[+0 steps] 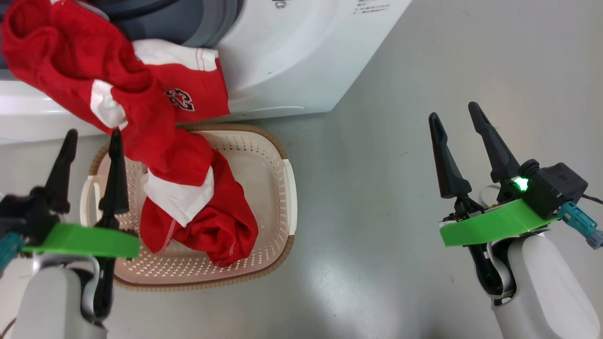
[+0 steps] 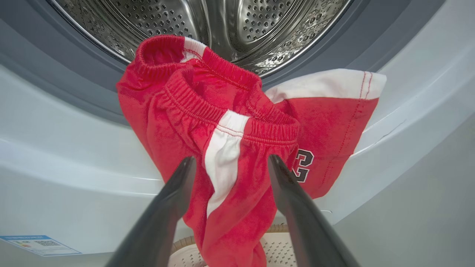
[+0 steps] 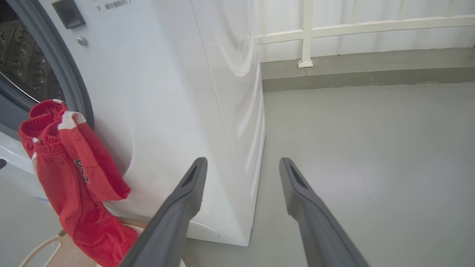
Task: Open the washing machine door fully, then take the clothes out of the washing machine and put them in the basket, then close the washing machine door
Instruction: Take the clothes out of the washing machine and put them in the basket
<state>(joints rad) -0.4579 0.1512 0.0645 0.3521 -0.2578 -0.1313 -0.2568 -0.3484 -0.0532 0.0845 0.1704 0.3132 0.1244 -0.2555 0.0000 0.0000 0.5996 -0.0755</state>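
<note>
Red clothes [image 1: 141,117] with white trim hang from the washing machine [image 1: 292,56] opening over its grey gasket, their lower end piled in the cream basket [image 1: 268,155] on the floor below. The same clothes [image 2: 222,141] drape out of the steel drum [image 2: 207,26], and they also hang down the machine front as red clothes [image 3: 74,178]. My left gripper [image 1: 93,135] is open just left of the fabric, holding nothing; its fingertips [image 2: 185,167] frame the cloth. My right gripper [image 1: 454,110] is open over bare floor, right of the machine. The door is out of view.
Grey floor [image 1: 400,197] stretches right of the basket and machine. A white railing [image 3: 308,33] and a low kerb stand behind the machine's right side. A small blue label [image 2: 37,244] sits low on the machine front.
</note>
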